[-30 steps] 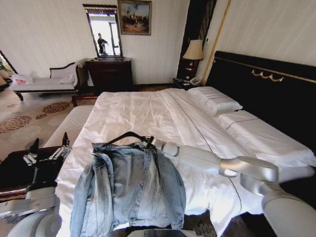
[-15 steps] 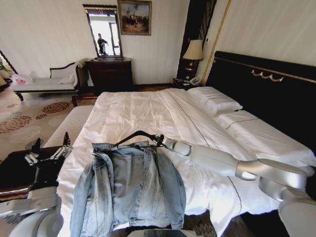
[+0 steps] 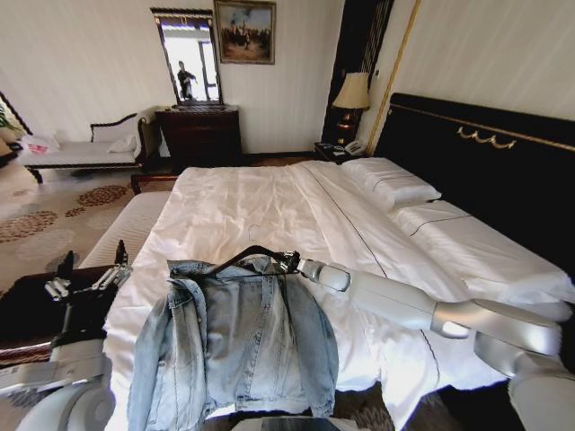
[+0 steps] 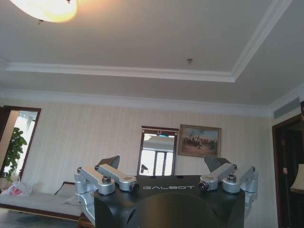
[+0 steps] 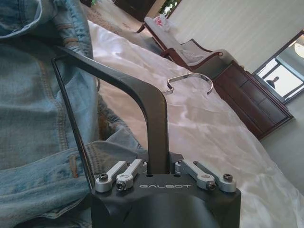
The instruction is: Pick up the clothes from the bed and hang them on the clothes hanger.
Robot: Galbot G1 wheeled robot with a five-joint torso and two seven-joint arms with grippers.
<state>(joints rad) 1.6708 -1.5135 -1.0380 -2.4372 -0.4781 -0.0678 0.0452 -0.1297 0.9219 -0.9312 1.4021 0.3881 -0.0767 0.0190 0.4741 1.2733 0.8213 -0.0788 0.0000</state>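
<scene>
The light-blue denim jacket (image 3: 238,346) lies spread flat at the foot of the bed (image 3: 296,206), its hem hanging over the edge and its collar toward the dresser. The black hanger (image 5: 142,99) is tilted at the collar, one arm tucked inside, its silver hook above the white sheet.

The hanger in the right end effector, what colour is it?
Black, with a silver metal hook; the hanger shows best in the right wrist view.
</scene>
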